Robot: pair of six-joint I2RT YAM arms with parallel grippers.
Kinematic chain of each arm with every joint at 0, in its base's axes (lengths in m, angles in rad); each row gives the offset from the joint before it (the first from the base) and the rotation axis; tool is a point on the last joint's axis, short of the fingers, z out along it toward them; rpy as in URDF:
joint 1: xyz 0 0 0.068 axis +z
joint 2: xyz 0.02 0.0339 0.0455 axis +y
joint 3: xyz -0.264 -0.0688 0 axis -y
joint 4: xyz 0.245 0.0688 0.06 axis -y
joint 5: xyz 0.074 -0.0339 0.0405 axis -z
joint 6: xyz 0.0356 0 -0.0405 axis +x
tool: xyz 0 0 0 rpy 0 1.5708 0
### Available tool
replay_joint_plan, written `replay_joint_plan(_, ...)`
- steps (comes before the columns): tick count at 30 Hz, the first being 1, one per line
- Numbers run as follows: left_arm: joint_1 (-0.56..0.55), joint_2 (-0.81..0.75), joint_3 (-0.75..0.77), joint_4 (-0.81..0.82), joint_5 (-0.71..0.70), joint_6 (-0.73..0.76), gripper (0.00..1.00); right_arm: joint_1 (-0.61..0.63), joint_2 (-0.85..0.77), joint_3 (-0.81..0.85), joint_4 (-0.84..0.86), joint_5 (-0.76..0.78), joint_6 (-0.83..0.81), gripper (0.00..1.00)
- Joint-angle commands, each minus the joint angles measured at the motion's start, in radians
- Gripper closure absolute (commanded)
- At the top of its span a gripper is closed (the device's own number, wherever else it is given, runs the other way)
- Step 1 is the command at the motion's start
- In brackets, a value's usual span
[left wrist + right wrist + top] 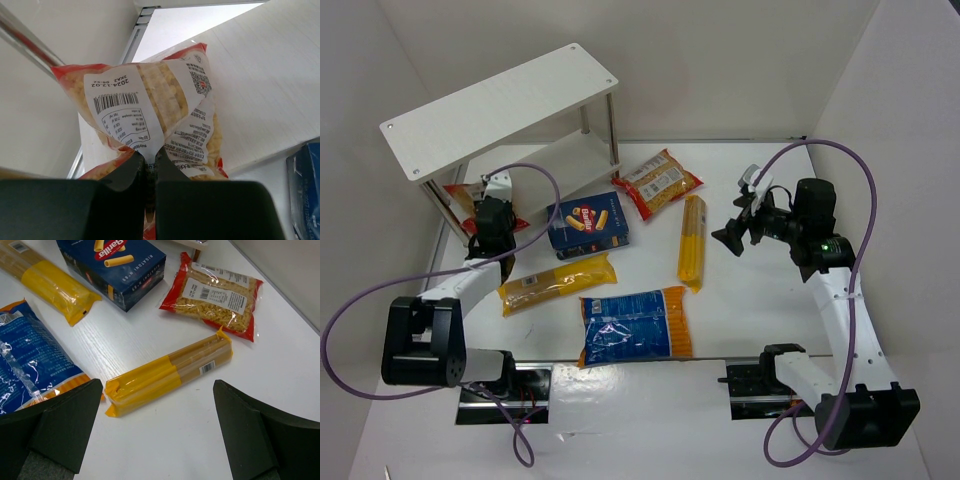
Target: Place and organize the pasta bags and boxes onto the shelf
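Top view: red-edged bag (463,199) mostly hidden behind left gripper (490,216) and a post of the shelf (500,105), only red corners show. Lower tier largely in view below the top board. Left wrist view: bag's bottom edge cut off by the fingers, blue box only a corner at the right edge. Right wrist view: blue-orange bag and 1 yellow pack cut off at the left and top edges.

Left pincer is clamped tight on the bag's seam. The bag is clear with red edges, holds small yellow pasta, and shows a white label with a barcode. It sits at the left end of the lower tier; can't tell if it rests on the board.

Right gripper (741,227) has fingers wide apart, holding nothing, above the table (740,320).

On the table: dark blue box (586,225) with red logo, 2nd red-edged bag (661,182) just right of it, long yellow pack (692,241) below that bag, 2nd long yellow pack (557,282) below the box, blue-orange bag (633,326) nearest the bases
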Motion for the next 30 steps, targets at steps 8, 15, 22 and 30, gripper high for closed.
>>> replay_joint_plan(8,0.019,0.061,0.008,0.301,0.013,0.037,1.0,-0.008,-0.02,-0.008,0.039,-0.032,-0.019,0.0)
replay_joint_plan(15,0.028,0.103,0.018,0.312,0.013,0.028,1.0,-0.008,-0.02,-0.017,0.03,-0.032,-0.028,0.0)
replay_joint_plan(22,0.037,0.136,0.047,0.312,0.023,0.028,1.0,-0.008,-0.02,-0.017,0.029,-0.032,-0.028,0.0)
replay_joint_plan(30,0.047,0.164,0.065,0.323,0.023,0.028,1.0,-0.017,-0.02,-0.017,0.02,-0.032,-0.038,0.0)
